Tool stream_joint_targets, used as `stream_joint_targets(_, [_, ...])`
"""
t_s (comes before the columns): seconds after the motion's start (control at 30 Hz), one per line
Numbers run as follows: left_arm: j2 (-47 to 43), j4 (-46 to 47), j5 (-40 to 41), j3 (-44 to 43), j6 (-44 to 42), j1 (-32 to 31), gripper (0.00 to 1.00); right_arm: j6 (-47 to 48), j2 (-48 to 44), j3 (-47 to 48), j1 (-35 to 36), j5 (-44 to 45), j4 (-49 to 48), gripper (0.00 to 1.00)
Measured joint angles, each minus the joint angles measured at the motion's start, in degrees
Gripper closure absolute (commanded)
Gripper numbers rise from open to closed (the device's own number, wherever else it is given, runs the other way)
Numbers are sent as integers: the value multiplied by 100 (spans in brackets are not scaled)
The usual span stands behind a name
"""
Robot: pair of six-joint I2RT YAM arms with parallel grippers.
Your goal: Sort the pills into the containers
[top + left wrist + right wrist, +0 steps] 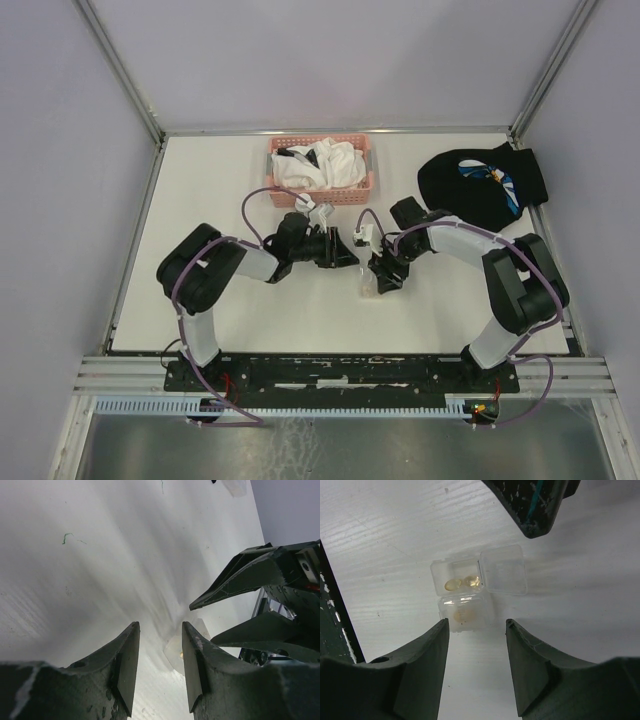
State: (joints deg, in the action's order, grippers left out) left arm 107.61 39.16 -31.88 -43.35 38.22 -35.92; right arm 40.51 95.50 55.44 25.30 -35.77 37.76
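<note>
Hovering near a clear box containing yellow pills.
Holding right gripper and left gripper jaws moderately parted, empty; box lying at right's twelve o'clock.

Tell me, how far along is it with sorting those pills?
Done: two yellow pills lie in an open compartment of the clear box; another pale pill seems to sit in the shut compartment beside it. In hand: nothing; the right claw and left claw hover open near the box. Left: the flipped-back lid is not yet shut. No loose pills show.
</note>
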Motion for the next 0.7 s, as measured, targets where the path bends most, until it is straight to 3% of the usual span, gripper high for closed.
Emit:
stream_joint_targets(0.4, [59, -4, 0, -9, 15, -20, 55, 4, -39, 223, -4, 39, 170, 38])
stream_joint_targets(0.57, [52, -4, 37, -9, 15, -20, 55, 378, -603, 81, -90, 17, 166, 42])
stream_joint_targets(0.7, [22, 24, 90, 26, 15, -20, 52, 431, -837, 0, -133, -160, 129, 36])
